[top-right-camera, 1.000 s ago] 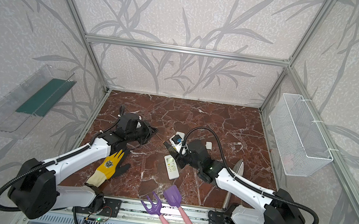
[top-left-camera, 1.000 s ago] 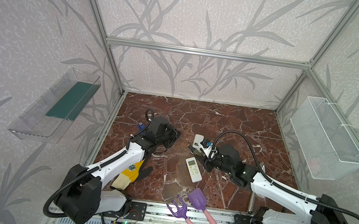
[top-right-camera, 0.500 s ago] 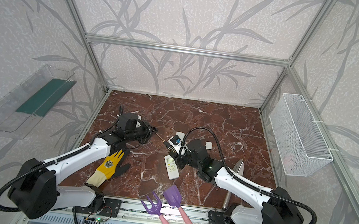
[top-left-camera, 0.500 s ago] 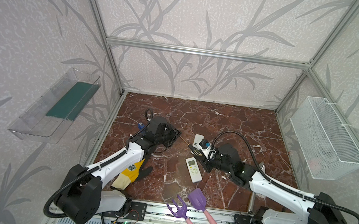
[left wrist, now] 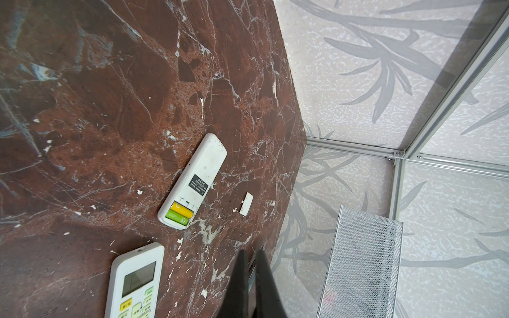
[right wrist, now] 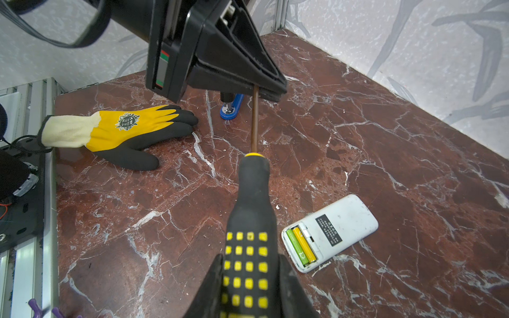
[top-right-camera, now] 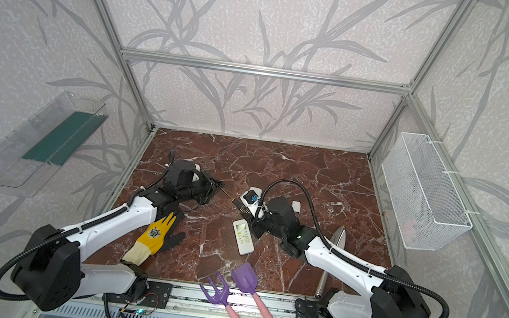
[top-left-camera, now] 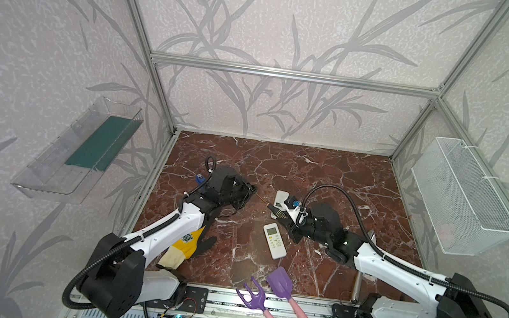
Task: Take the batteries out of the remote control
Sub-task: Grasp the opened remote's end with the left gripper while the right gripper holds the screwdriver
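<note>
Marble tabletop: batteries in remote beside right jaws

I log pale grey leaf-patterned walls, silver aluminium frame rails and a red-brown white-veined marble floor. A clear plastic shelf hangs on one side wall, a white wire basket opposite. Light is even.

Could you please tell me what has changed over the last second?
The right gripper has closed on the screwdriver at its handle, its arm barely shifting. The left gripper stays shut on the shaft; the face-up remote and the glove lie as before.
</note>
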Motion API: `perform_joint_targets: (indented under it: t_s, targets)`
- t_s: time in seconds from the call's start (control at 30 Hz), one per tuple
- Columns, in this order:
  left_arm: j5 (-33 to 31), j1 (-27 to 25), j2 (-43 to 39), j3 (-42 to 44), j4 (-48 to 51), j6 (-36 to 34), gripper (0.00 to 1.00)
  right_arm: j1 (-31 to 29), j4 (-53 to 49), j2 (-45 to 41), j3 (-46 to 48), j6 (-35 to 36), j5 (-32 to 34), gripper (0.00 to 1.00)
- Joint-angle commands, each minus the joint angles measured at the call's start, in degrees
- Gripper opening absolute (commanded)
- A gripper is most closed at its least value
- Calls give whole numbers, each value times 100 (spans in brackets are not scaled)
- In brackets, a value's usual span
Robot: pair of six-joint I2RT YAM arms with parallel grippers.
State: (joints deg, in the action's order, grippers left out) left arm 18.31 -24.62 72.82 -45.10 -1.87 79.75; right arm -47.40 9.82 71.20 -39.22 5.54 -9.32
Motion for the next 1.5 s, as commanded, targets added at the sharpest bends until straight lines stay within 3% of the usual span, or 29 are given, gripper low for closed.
perform_joint_targets:
  t_s: [0.0, 0.03, 0.1, 0.23, 0.27, 0.37, 0.63, 0.97, 1.23, 1.47]
  targets:
    - [71, 34, 35, 89, -182, 18, 0, -28, -29, -90, -98, 167, -289, 0]
    - [97, 44, 62, 83, -196, -15, 0, -33, -114, -108, -119, 200, -261, 0]
    - [154, 67, 118, 68, -200, -70, 14, -33, -294, -135, -155, 275, -154, 0]
    - [191, 149, 154, 64, -150, -288, 73, -33, -780, -218, -219, 408, 282, 0]
    - [191, 180, 164, 34, -64, -386, 81, -33, -902, -246, -234, 430, 398, 0]
    - [119, 221, 175, -79, 339, -749, 91, -33, -1270, -356, -253, 435, 692, 0]
    - [364, 204, 514, -418, 1269, -1892, 89, -33, -2548, -579, -426, -114, 1705, 0]
    - [334, -208, 1561, -1333, 2284, -2969, 83, -33, -3883, -793, -621, -1049, 2739, 0]
    - [184, -632, 2940, -2958, 3545, -4289, 85, -15, -4231, -997, -646, -1148, 2642, 0]
    - [-489, -950, 4221, -4496, 4823, -5195, 89, -15, -4313, -1135, -477, -1122, 2532, 0]
